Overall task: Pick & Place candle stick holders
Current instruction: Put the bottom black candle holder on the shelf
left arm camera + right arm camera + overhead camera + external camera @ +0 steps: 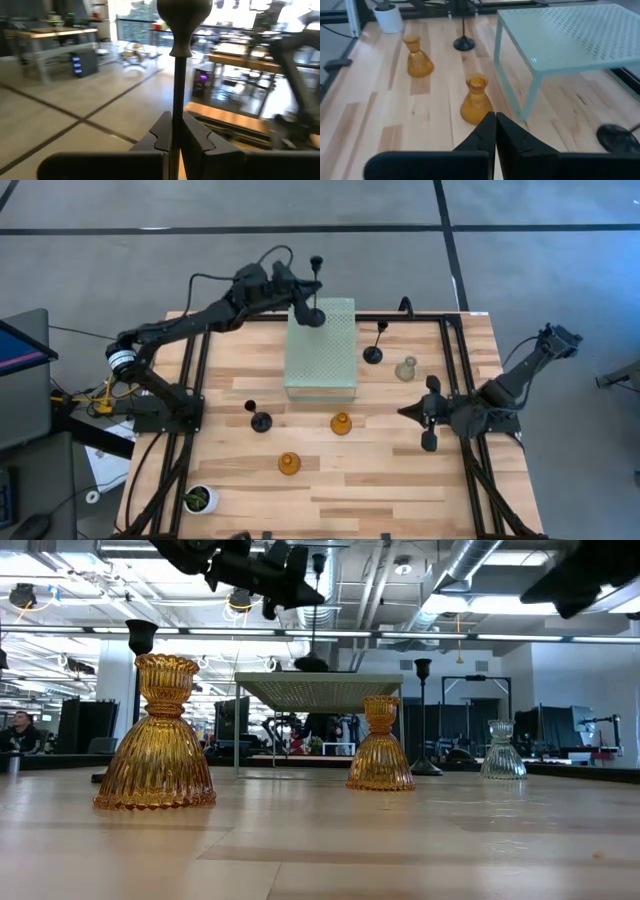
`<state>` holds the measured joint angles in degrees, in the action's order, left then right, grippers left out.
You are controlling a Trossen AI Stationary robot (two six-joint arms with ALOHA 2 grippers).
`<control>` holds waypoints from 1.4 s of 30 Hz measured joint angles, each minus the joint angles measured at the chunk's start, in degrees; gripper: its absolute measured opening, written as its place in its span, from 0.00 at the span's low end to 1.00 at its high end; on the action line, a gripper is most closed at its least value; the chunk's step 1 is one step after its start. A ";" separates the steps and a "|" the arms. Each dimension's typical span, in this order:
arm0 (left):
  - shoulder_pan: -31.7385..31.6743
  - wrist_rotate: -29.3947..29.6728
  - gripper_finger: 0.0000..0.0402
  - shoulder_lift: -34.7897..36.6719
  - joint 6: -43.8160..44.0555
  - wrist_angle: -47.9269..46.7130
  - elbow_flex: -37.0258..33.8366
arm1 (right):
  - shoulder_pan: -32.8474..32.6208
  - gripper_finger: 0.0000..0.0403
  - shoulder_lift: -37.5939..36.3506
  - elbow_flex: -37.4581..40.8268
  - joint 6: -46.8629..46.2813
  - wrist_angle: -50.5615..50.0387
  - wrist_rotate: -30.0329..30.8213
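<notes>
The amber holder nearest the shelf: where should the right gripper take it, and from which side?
Grip the amber holder at its narrow neck, just under the flared rim, coming straight down from above. It stands upright, its skirt widens towards the base, and the shelf blocks the far side. The right gripper is shut and must open first.

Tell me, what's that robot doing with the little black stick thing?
The left gripper is shut on a black holder, holding it by its thin stem over the green shelf. The right gripper waits shut near the table's right side. Five more holders stand on the table: two black ones, two amber ones and a pale one.
</notes>
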<state>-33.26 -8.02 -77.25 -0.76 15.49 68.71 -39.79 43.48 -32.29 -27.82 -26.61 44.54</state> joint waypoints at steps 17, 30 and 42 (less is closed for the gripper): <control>-7.23 6.35 0.03 0.00 7.10 18.20 -13.62 | -5.68 0.00 0.00 4.50 -3.74 6.31 8.57; -7.21 6.69 0.03 0.00 6.68 21.03 -16.15 | -5.48 0.00 0.02 4.50 -3.71 6.31 9.57; -6.59 6.71 0.03 -0.48 6.59 21.44 -16.15 | -5.46 0.00 0.02 4.50 -3.71 6.31 9.59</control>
<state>-39.86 -1.30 -77.73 5.82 36.92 52.56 -45.25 43.51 -27.79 -31.53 -20.29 54.13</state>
